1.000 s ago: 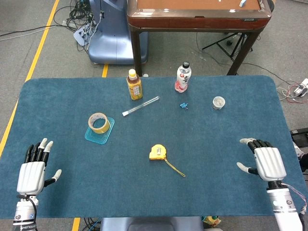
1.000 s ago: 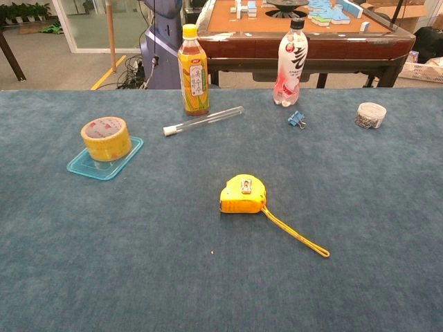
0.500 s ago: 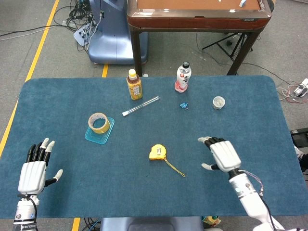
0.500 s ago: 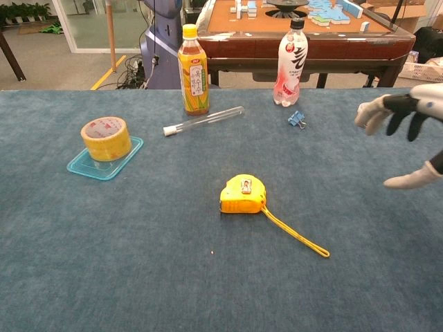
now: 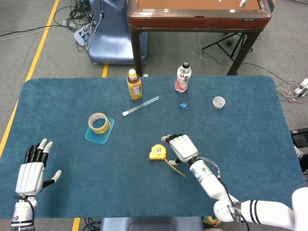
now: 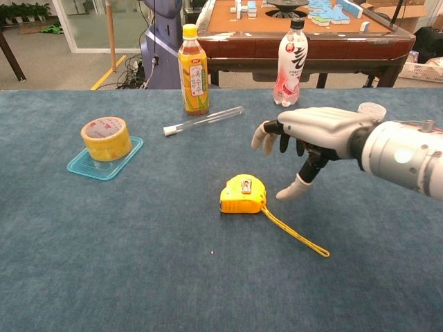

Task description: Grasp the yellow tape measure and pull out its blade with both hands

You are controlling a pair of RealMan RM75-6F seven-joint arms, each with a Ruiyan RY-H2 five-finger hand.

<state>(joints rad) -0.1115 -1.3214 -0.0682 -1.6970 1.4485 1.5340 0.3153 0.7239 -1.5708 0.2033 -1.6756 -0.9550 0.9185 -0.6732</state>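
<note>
Approach phase of the grasp: within the last second the right hand (image 5: 182, 147) has swept in from the far right edge of the blue table (image 5: 250, 120) toward its centre, and it now hovers just to the right of the yellow tape measure (image 5: 157, 152), fingers spread and holding nothing, thumb (image 6: 294, 189) angled down toward the case. The tape measure itself has not shifted; it lies flat near the middle of the table with its yellow strap (image 6: 296, 234) trailing toward the robot's right. The left hand (image 5: 31, 172) remains at the near left corner, fingers apart and empty, well apart from the tool. In judgement, this means the reach is nearly complete but no grip has been made, and the blade is not yet drawn, so the two-handed pull lies wholly ahead. The head view alone shows both hands and their relation across the table; from above, the right fingertips appear close to the case edge, though contact cannot be confirmed there. The chest view omits the left hand but shows a visible gap between the right hand and the tape measure, and that the hand is raised above the cloth
</note>
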